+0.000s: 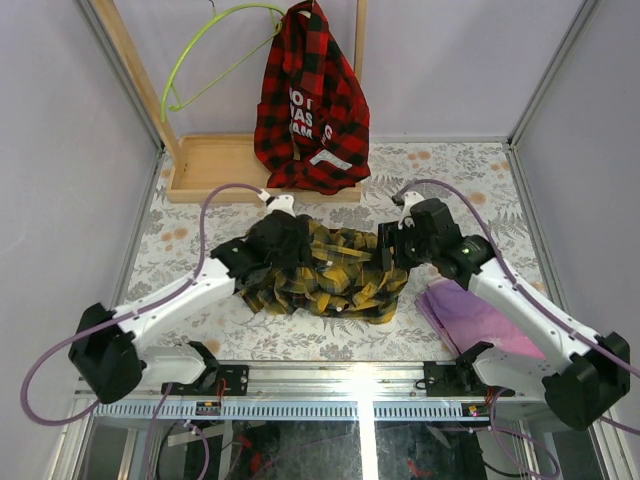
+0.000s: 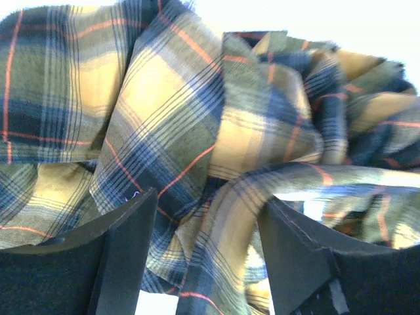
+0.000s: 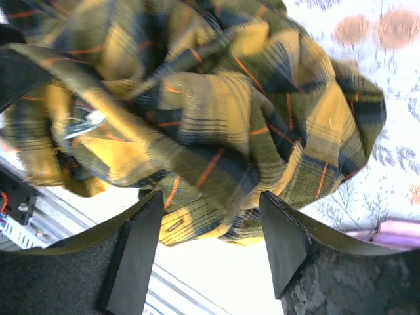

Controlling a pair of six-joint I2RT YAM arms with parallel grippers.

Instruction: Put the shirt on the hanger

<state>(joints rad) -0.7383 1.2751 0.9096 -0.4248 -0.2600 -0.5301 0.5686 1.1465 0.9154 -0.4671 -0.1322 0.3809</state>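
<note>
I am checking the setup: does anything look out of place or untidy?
The yellow plaid shirt lies crumpled in a heap mid-table, not spread out. The green hanger hangs bare on the wooden rack beside a red shirt.

Two shirts (one yellow plaid shirt [image 1: 330,278], one red plaid shirt [image 1: 312,100]), one green hanger [image 1: 188,47], one purple cloth [image 1: 470,315], one wooden rack [image 1: 212,162], one floral table [image 1: 455,165], two arms (left arm [image 1: 170,300], right arm [image 1: 530,310]).
</note>
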